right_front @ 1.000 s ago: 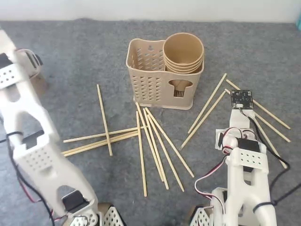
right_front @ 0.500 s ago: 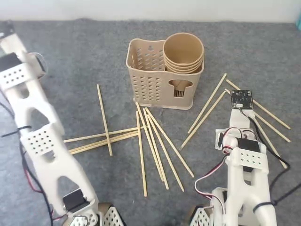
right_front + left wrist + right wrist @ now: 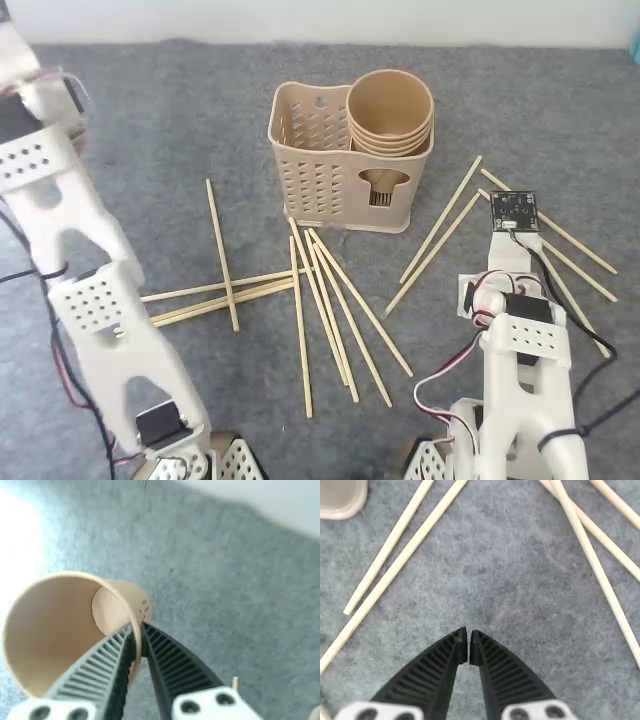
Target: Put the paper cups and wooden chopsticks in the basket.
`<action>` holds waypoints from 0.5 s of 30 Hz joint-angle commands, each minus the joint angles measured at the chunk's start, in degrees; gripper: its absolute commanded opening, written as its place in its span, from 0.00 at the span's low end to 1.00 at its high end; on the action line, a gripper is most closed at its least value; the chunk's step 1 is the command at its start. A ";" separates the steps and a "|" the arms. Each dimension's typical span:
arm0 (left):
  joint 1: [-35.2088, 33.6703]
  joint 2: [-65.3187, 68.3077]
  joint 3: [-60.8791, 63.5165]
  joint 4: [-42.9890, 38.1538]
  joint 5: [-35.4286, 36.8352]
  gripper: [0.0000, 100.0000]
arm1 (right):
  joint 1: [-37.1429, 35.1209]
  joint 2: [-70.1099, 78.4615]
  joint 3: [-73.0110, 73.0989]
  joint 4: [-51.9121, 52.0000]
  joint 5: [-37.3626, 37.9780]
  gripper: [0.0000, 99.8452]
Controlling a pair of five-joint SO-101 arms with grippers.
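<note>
Your left claw (image 3: 136,627) pinches the wall of one paper cup (image 3: 55,630), lower left in its wrist view, tipped sideways with its mouth toward the camera. About four cups (image 3: 390,105) stand stacked in the basket (image 3: 320,170), upper centre. Over a dozen chopsticks (image 3: 330,300) lie fanned across the desk (image 3: 180,120). Your right claw (image 3: 468,632) is closed and empty.

A grey, short-piled carpet (image 3: 180,110) covers the whole table, its nap faintly mottled. Along the table's far edge runs a plain white wall (image 3: 300,18). The light is soft and even; in the left wrist view a bright glare (image 3: 17,525) washes out part of the carpet
</note>
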 commanded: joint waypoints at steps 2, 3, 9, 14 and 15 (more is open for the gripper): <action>4.40 -16.35 10.95 2.02 1.76 0.01 | -0.40 -1.89 -0.62 -0.75 0.97 0.04; 5.71 -19.34 14.11 2.02 1.76 0.01 | -0.40 -1.98 -0.62 -0.75 0.97 0.04; 17.58 -37.01 24.13 1.76 4.75 0.01 | -0.40 -1.98 -0.62 -0.75 1.05 0.04; 30.42 -46.95 22.37 -0.35 12.57 0.01 | -0.40 -1.98 -0.62 -0.75 1.05 0.04; 32.62 -48.09 22.11 -1.49 13.98 0.01 | -0.40 -1.98 -0.62 -0.57 1.05 0.04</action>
